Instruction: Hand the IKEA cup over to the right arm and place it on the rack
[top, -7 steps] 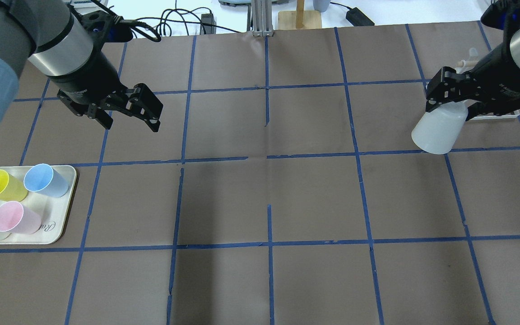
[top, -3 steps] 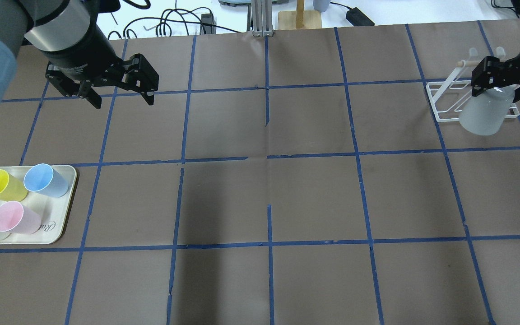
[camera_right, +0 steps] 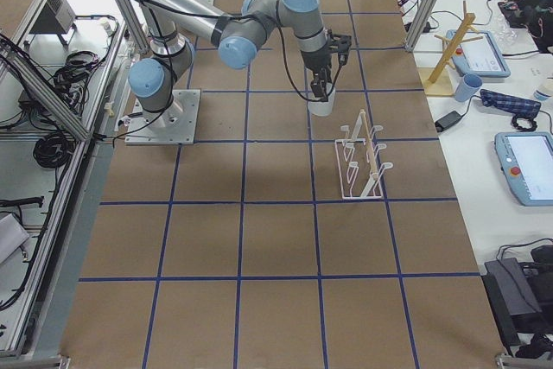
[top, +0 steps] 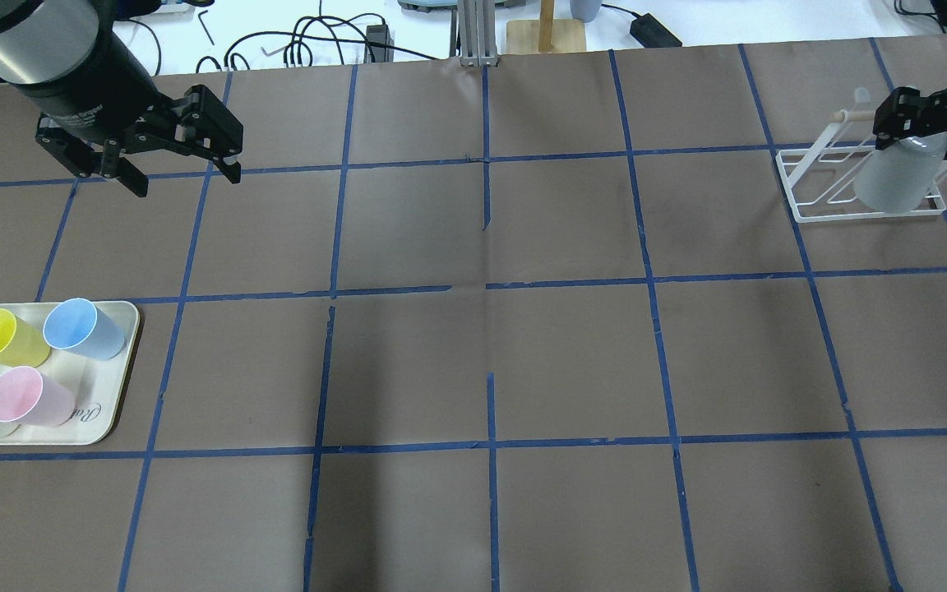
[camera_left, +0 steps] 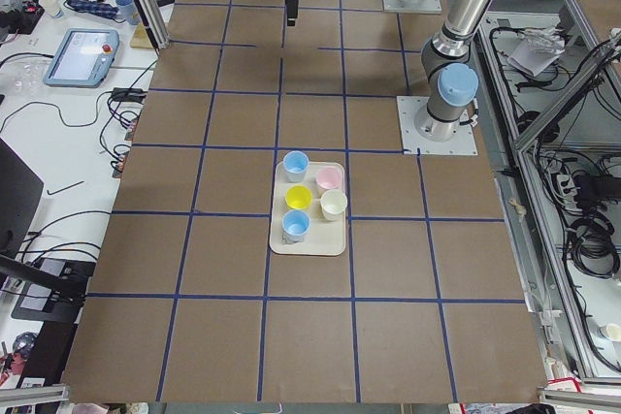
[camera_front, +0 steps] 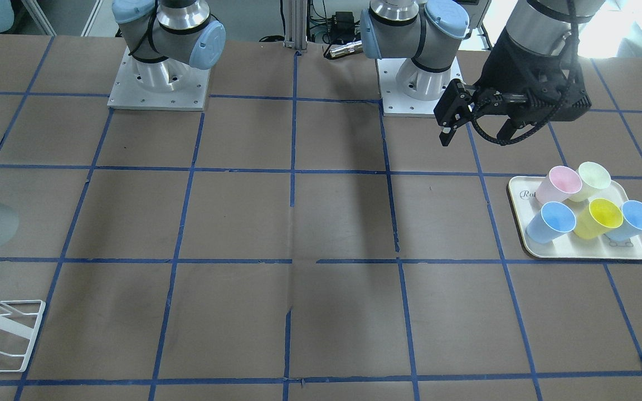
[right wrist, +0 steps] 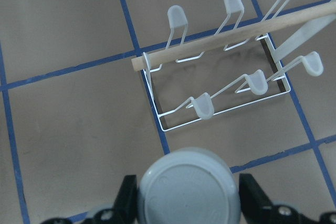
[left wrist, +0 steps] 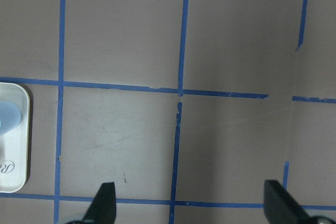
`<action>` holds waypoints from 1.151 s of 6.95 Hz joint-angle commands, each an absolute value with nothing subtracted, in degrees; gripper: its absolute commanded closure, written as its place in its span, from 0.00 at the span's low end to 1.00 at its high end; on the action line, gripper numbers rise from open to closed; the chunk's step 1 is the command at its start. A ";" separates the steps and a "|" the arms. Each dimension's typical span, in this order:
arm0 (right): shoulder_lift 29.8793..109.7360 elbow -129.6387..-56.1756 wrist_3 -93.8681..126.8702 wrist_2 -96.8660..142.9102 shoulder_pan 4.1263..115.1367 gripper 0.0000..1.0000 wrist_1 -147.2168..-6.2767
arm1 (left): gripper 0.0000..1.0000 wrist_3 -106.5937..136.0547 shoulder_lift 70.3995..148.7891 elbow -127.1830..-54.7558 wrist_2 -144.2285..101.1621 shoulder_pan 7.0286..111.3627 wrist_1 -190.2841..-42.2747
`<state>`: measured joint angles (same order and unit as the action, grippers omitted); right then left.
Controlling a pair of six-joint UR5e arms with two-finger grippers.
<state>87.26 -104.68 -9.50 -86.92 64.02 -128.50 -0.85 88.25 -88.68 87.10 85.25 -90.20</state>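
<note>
Your right gripper (right wrist: 189, 203) clamped the IKEA cup (top: 897, 177) mouth-down, with the rack (right wrist: 236, 34) just beyond its fingertips (right wrist: 251, 191). You needed that mouth centred over a prong (right wrist: 203, 107) before lowering. Your left gripper (left wrist: 191, 205) gaped, empty.

Brown paper is covering the table (top: 572, 353), blue tape lines (top: 491, 493) gridding it; beyond its far edge, black cables (top: 317, 37) and a wooden stand (top: 546, 34) are resting on a white bench (top: 728, 20).

Overhead and close right wrist views, both down on the rack (right wrist: 236, 35)
</note>
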 commanded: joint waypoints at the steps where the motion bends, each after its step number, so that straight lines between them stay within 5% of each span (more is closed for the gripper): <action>1: 85.17 -104.33 -9.49 -86.14 61.36 0.79 -130.17 | 0.00 -1.50 88.59 -88.60 87.54 87.87 -90.44; 8: 79.29 -100.12 -8.27 -81.04 61.26 0.76 -135.62 | 0.00 -1.67 88.33 -89.21 87.71 88.68 -90.18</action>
<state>80.94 -101.92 -8.83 -81.84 61.26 -135.69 -1.67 88.40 -89.12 87.75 88.69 -90.24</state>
